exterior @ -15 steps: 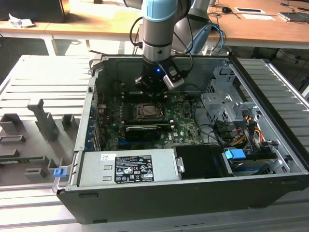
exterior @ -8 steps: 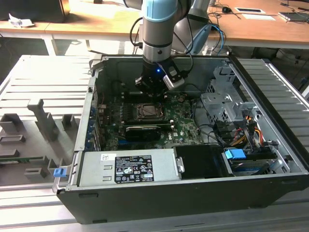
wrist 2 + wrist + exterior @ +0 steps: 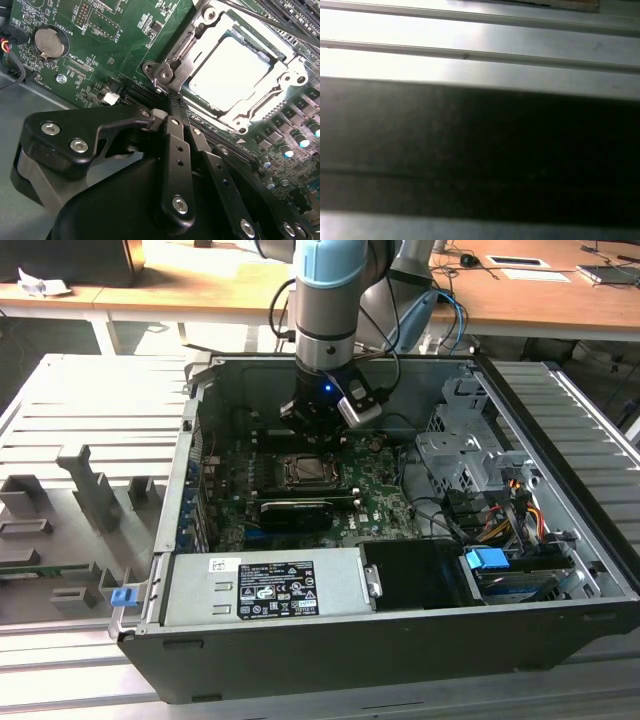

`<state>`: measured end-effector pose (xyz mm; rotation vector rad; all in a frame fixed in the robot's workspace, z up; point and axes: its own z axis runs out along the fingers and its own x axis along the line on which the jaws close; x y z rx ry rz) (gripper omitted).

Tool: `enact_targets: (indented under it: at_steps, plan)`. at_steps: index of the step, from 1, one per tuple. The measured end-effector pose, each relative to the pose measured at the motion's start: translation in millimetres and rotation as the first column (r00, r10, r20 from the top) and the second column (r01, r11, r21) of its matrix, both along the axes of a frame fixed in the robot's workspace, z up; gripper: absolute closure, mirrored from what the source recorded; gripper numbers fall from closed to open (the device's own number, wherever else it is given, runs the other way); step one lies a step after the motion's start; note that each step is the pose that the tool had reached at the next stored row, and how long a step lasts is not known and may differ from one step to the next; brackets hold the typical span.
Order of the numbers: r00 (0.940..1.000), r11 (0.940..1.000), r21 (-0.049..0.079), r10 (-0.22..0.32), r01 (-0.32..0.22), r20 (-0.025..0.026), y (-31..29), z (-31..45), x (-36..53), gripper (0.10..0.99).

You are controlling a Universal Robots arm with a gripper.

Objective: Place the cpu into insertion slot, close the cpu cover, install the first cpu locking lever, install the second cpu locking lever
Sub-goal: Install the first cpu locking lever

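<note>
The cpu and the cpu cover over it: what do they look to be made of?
The cpu looks like bare metal with a pale, satin face: it glares almost white under the light. The cpu cover seems stamped sheet metal, silver and fairly shiny, going by its thin bent edges and bright glints. The gripper beside them looks like matte black metal or hard plastic, bolted together; which one is unclear.

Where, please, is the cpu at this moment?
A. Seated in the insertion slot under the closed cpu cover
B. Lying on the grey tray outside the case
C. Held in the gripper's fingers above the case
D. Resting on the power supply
A: in the second wrist view the cpu's pale face shows through the window of the cpu cover, which lies flat over the insertion slot.
</note>
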<state>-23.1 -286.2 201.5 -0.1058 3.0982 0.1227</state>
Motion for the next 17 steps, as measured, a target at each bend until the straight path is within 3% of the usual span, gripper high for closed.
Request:
enact_targets:
  at_steps: [3, 8, 10, 17]
  plan:
    - [1.0000, 1.0000, 0.009, 0.000, 0.000, 0.0005, 0.3, 0.8, 0.1, 0.980]
    - [1.0000, 1.0000, 0.008, 0.000, 0.000, 0.0001, 0.3, 15.3, 0.1, 0.980]
    - [1.0000, 1.0000, 0.008, 0.000, 0.000, 0.0002, -3.4, 15.5, 0.1, 0.980]
    - [1.0000, 1.0000, 0.008, 0.000, 0.000, 0.0003, -6.2, 15.5, 0.1, 0.980]
